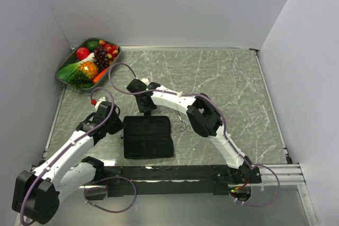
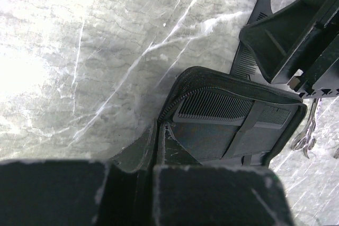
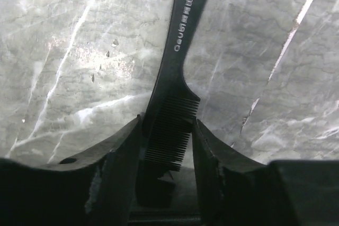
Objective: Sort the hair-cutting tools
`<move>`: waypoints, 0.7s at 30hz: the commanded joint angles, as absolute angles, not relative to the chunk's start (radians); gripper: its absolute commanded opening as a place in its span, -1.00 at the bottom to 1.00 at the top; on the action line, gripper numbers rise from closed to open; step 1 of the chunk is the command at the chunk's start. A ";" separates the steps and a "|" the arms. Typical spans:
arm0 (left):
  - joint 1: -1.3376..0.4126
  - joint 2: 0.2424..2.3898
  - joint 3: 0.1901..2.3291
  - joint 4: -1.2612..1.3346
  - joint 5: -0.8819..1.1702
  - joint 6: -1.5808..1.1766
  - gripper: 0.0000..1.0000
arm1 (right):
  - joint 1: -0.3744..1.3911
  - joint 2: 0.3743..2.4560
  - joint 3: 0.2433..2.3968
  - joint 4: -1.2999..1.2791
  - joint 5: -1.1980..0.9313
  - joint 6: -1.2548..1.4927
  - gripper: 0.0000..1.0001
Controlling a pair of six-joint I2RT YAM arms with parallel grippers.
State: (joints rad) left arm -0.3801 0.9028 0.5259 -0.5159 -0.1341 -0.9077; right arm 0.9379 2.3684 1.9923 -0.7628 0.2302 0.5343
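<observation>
Long comb (image 3: pixel 179 46) lies flat on the table (image 1: pixel 238 88), just past the far edge of the pouch (image 1: pixel 139 149). Its handle points away from the wrist and its toothed end sits between the right gripper (image 3: pixel 167 121) fingers. The jaws stand about half open, straddling the toothed section across its width. The pads (image 3: pixel 127 146) look to be against the spine on one side and the tooth tips on the other. I read that as a pinch on the comb, but nothing shows it off the marble yet.

Step in hand, my read: pick the long comb and get it into the pouch. To do it well:
- You're gripping one end, so the handle may droop or swing. Lift slow and keep it low.
- Pressure on the tooth tips can let it twist out. If it rolls, set it down and re-grip nearer the middle.
- Bring it in along the pouch's long side. A shorter comb (image 2: pixel 212 107) sits under the strap inside, so aim beside it, not on top.

Left gripper (image 2: pixel 160 130) is shut, tips at the pouch's zip corner. Can't tell if it pinches the edge or just rests there. Use it as an anchor.

Scissors (image 1: pixel 184 127) lie on the table just right of the pouch, under the right forearm, apart from both grippers. Watch your elbow.
</observation>
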 commanded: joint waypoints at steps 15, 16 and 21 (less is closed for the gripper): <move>-0.316 0.914 0.578 -0.483 -0.180 -0.873 -0.98 | 0.805 2.183 1.481 -0.713 0.310 0.589 -0.17; -0.301 0.926 0.578 -0.468 -0.170 -0.865 -0.98 | 0.802 2.171 1.441 -0.709 0.319 0.589 -0.18; -0.224 0.998 0.591 -0.416 -0.163 -0.824 -0.98 | 0.792 2.091 1.345 -0.701 0.333 0.592 -0.17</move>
State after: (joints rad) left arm -0.2626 0.9550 0.5339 -0.4957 -0.1589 -0.8703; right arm 0.8135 2.0716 1.4704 -0.5133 0.2638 0.6106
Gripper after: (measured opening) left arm 0.022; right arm 0.445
